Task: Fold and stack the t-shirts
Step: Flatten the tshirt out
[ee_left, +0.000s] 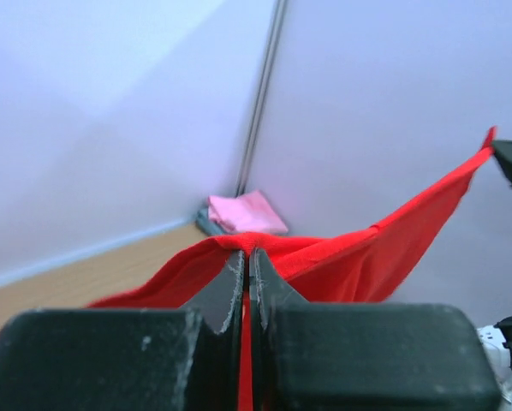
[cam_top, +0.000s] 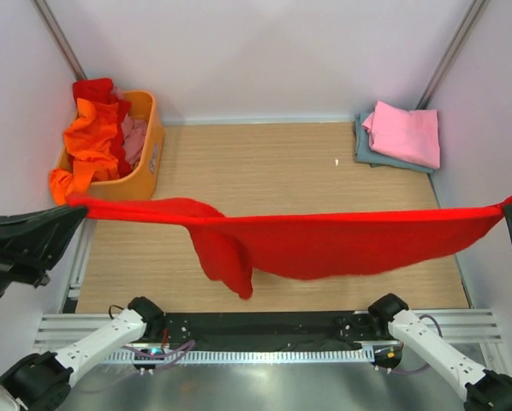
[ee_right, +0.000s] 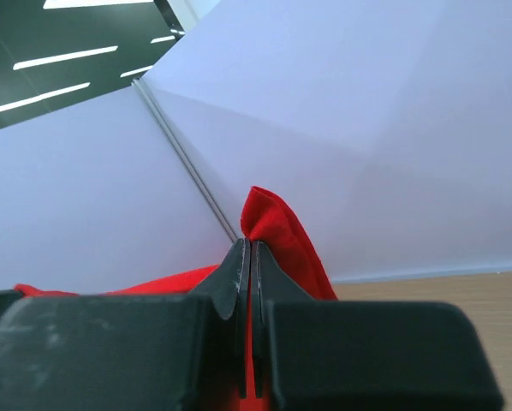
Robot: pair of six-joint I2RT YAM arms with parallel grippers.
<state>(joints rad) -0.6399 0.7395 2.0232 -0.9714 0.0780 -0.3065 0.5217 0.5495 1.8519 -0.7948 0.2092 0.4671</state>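
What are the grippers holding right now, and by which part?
The red t-shirt, stretched between them: left gripper pinches one end, right gripper the opposite end.

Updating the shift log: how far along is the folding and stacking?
Done: a pink t-shirt lies folded on a grey-blue one, far right corner. In hand: the red t-shirt hangs stretched between the left pincer and right pincer, both shut on it. Left: the orange t-shirt and others in the basket.

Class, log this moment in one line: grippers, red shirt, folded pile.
left gripper: shut on red t-shirt | right gripper: same | red t-shirt: stretched aloft between them | stacked: pink t-shirt on grey-blue t-shirt
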